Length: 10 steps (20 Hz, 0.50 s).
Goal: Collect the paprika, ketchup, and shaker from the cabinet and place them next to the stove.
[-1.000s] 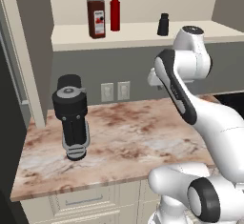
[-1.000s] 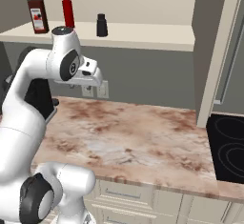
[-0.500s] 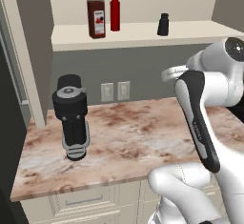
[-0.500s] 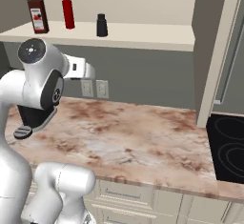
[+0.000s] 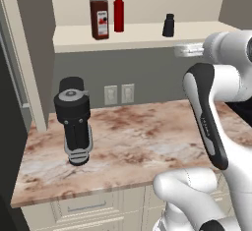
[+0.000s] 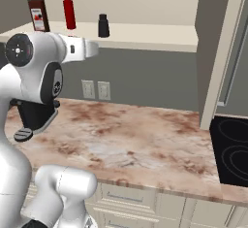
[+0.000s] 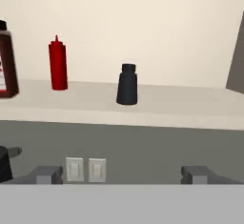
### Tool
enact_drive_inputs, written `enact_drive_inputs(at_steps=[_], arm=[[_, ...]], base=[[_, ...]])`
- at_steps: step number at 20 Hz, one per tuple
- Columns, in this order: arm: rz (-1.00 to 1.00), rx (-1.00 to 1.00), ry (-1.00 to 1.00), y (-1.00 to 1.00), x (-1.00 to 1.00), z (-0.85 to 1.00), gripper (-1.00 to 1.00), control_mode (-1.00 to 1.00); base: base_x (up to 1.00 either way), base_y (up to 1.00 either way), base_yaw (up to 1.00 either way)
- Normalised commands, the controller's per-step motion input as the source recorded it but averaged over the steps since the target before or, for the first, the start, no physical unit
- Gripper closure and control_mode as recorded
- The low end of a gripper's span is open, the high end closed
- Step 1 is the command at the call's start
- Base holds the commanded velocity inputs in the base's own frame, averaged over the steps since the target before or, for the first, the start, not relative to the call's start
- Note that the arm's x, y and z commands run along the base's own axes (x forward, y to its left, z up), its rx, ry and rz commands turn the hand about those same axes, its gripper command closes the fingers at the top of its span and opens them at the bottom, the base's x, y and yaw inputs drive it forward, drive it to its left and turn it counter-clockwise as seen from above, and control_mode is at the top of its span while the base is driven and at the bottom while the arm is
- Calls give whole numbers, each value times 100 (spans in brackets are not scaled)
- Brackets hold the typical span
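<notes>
Jaws now spread wide (arm raised) facing shaker [image 7: 127, 84].

- You won't find any text you can read in these views.
- The spice jar [image 5: 99, 16] on the cabinet shelf [image 5: 138, 33], up and off to the left of the pincer [image 7: 122, 174], carries a red-and-white label, but its print is too small and blurred for you to make out a word.
- The red bottle [image 7: 58, 63] and the small black shaker [image 7: 127, 84] ahead of the pincer show you no label, brand or number.
</notes>
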Motion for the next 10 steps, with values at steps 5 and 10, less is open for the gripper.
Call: enact_drive_inputs(at_steps=[5, 10], arm=[[-1, 0, -16, -2, 15, 37, -100, -100], [0, 0, -7, -1, 2, 6, -100, -100]], base=[[0, 0, 0], [0, 0, 0]])
